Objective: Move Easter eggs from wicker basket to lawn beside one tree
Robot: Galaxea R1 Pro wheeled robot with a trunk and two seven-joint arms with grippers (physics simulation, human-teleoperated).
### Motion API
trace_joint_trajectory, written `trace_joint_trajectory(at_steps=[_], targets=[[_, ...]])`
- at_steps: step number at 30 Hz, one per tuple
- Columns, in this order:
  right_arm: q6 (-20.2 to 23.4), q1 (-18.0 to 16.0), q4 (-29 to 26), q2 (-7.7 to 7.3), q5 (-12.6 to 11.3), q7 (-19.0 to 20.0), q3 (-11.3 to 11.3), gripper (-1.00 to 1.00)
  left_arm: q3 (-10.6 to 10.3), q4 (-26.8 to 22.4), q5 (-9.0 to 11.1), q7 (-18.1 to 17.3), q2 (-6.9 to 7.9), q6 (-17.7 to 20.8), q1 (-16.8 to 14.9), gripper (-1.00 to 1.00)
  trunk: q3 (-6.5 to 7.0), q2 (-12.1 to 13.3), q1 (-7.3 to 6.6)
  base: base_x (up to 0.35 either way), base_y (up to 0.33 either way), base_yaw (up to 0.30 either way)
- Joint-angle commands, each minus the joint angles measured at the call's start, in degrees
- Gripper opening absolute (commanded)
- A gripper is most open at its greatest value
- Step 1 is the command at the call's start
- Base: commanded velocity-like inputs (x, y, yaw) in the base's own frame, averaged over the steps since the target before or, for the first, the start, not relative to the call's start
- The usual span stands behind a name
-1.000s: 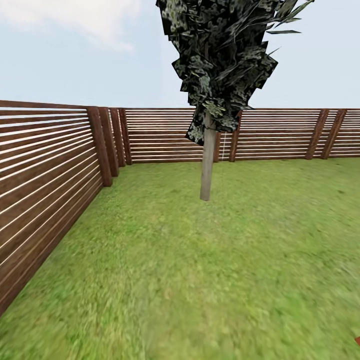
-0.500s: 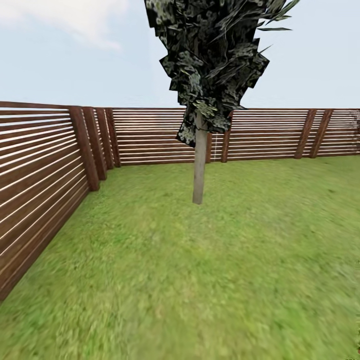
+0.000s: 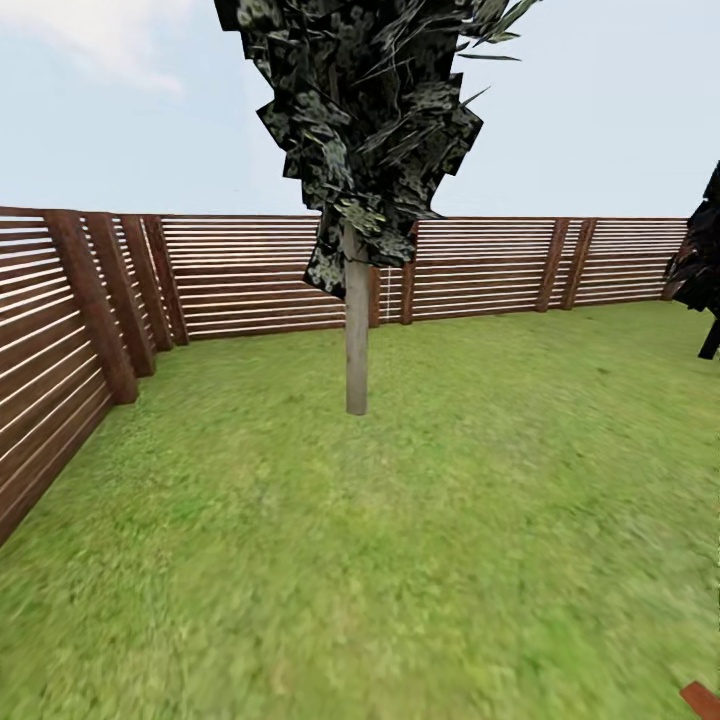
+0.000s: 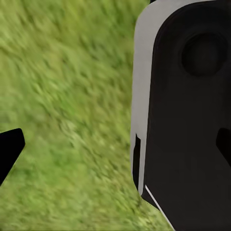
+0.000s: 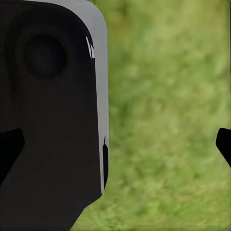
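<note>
Transit step, judged: robot roaming garden, basket and eggs nowhere in these views, so next move calls for finding basket before any picking

Left claw [image 4: 115,144]: fingertips at frame edges, far apart, so spread, nothing between, blurred lawn [image 4: 67,96] just beneath

Right claw [image 5: 115,139]: same, spread and empty over grass

Head view alone gives layout: well ahead of claws, tree [image 3: 356,340] with pale trunk; slat fence [image 3: 480,270] beyond; dark tree [image 3: 705,270] far right

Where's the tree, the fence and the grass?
tree [image 3: 356,350], head view, on its pale trunk.
fence [image 3: 480,265], head view, on the back slats.
grass [image 3: 400,540], head view, on the open lawn.
</note>
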Motion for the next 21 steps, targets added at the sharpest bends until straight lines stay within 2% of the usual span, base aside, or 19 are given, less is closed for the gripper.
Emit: trace_joint_trajectory(at_steps=[1, 17, 21], targets=[[-0.1, -0.1, 0.1, 0.01, -0.1, -0.1, 0.1, 1.00, 0.1, -0.1, 0.0, -0.1, 0.01, 0.1, 0.0, 1.00, -0.05, 0.0, 0.03, 0.333, 0.000, -0.095], [-0.1, -0.1, 0.1, 0.01, -0.1, -0.1, 0.2, 1.00, 0.1, -0.1, 0.1, 0.0, 0.03, 0.1, 0.0, 1.00, -0.05, 0.0, 0.03, 0.333, 0.000, -0.011], [-0.2, -0.1, 0.1, 0.01, -0.1, -0.1, 0.3, 1.00, 0.1, -0.1, 0.0, 0.0, 0.01, 0.1, 0.0, 1.00, -0.05, 0.0, 0.03, 0.333, 0.000, -0.168]])
